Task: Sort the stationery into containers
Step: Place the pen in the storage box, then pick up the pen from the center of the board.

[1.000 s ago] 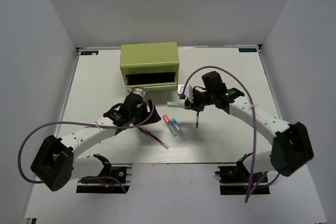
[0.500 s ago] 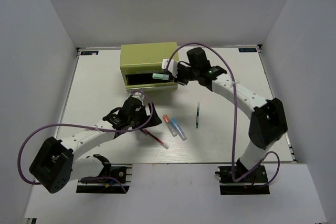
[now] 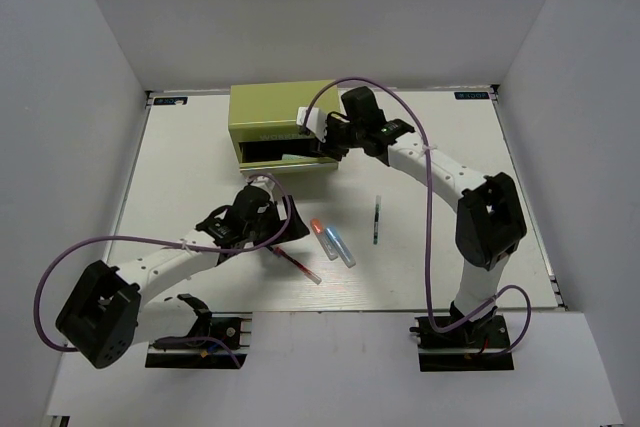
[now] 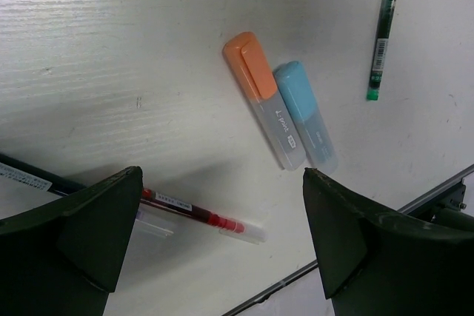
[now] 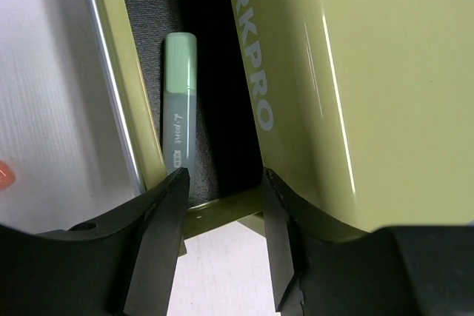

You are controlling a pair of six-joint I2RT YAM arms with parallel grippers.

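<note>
The right gripper (image 5: 222, 180) is hanging spread open over the pulled-out drawer (image 5: 122, 109) of the tool chest (image 3: 285, 112). The green highlighter (image 5: 180, 101) is lying lengthwise inside so it fits; half a second ago it was riding in those fingers at the chest's front. In front of the chest, the left gripper (image 4: 222, 220) is hovering wide open over the red pen (image 4: 200, 216), likely lining up the next pick.

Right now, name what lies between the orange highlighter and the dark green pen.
The blue highlighter, right beside the orange highlighter; the left wrist view shows it.
</note>
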